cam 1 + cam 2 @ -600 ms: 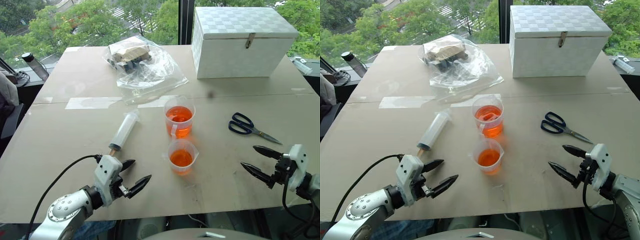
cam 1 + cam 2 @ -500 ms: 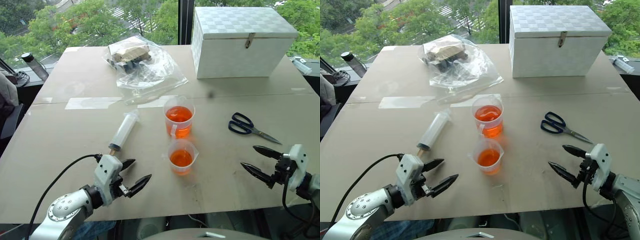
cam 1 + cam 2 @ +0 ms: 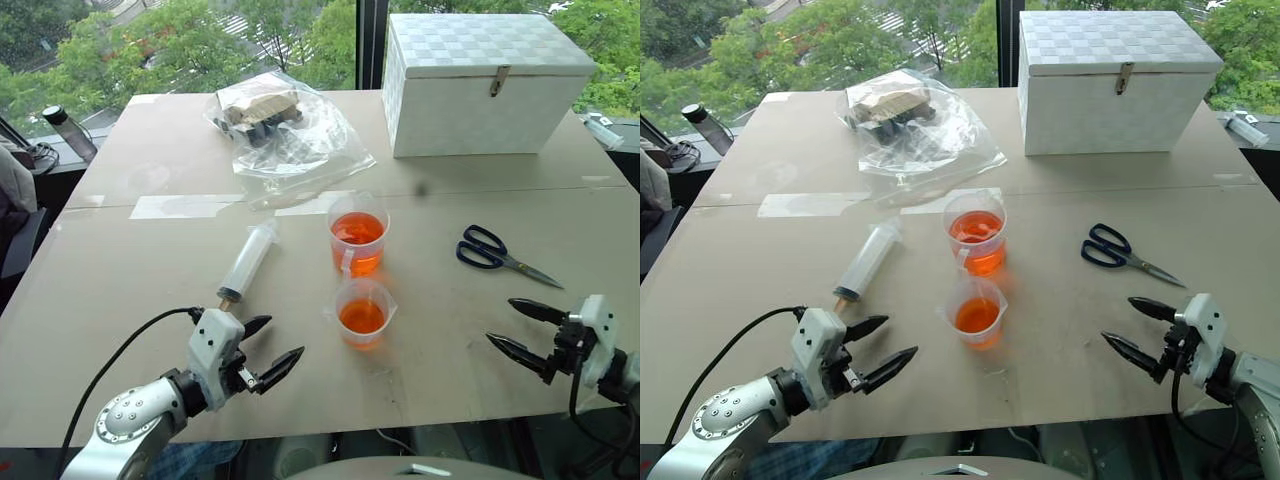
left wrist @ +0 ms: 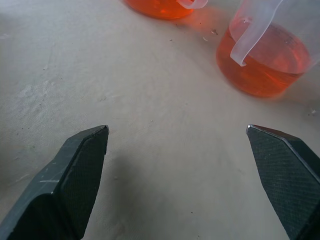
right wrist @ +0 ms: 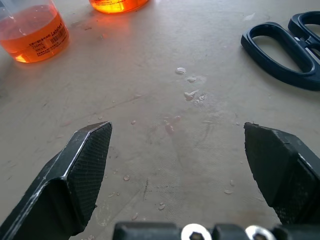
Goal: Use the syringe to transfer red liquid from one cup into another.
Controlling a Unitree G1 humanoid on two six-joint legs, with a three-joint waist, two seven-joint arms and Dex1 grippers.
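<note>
Left eye view: the left gripper (image 3: pixel 268 346) hangs low over the near edge of the table (image 3: pixel 120 260), its two black fingers spread wide with nothing between them. Just beyond it lies the syringe (image 3: pixel 247 261), flat on the table, tip end nearest the gripper and plunger end pointing away toward the far side; gripper and syringe are close but apart. The right gripper (image 3: pixel 523 331) sits over the near right part of the table, also spread wide and empty, pointing in toward the middle.

Between the two grippers stand the cups. The short cup (image 3: pixel 363 312) is the nearer one, with red liquid (image 3: pixel 362 317) in it. Just behind it stands the tall cup (image 3: pixel 358 236), handle on its near side, also holding red liquid. The two cups are near one another, not touching. The syringe lies to the left of both.

Beyond the right gripper a pair of scissors (image 3: pixel 497 256) lies flat, blue handles toward the cups, blades pointing to the right. At the far side stands a white box (image 3: pixel 487 84) with a closed lid and a clasp, and left of it a clear plastic bag (image 3: pixel 286 133) with some items inside.

In the right wrist view, small drops and smears mark the table ahead of the fingers (image 5: pixel 80 175).
</note>
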